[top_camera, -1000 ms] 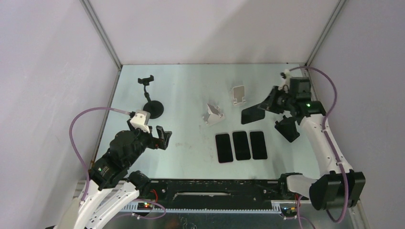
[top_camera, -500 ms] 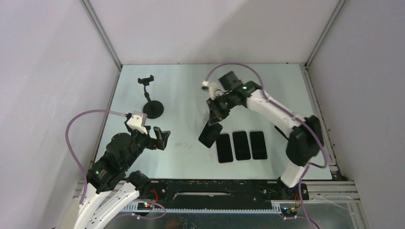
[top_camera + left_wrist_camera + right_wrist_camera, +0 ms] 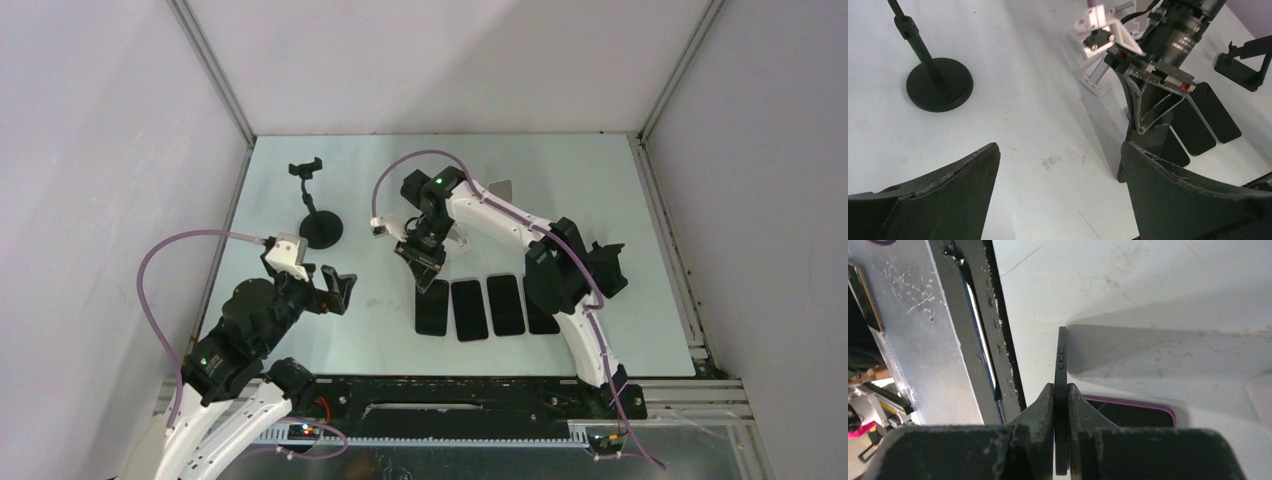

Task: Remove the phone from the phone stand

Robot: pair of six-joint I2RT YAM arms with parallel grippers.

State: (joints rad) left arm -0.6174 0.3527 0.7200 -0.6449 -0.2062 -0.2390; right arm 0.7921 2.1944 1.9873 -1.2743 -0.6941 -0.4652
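Note:
My right gripper (image 3: 426, 264) is shut on a black phone (image 3: 432, 306), pinching its upper end. The phone hangs steeply tilted at the left end of a row of phones, its lower edge close to the table. In the right wrist view the phone (image 3: 1062, 357) shows edge-on between the shut fingers (image 3: 1044, 402). A white phone stand (image 3: 456, 240) just behind the gripper is mostly hidden by the arm; another white stand (image 3: 503, 188) sits further back. My left gripper (image 3: 336, 289) hovers open and empty at the near left, and its view shows the right gripper (image 3: 1154, 102) holding the phone (image 3: 1154, 142).
Three black phones (image 3: 468, 309) lie flat side by side right of the held one; the nearest has a purple case (image 3: 1133, 412). A black gooseneck stand with a round base (image 3: 320, 229) and an empty clamp (image 3: 307, 167) stands at the far left. Walls enclose the table.
The right arm has swung from the right side across to the middle left, carrying the phone down to the left end of the row. The left arm has barely moved.

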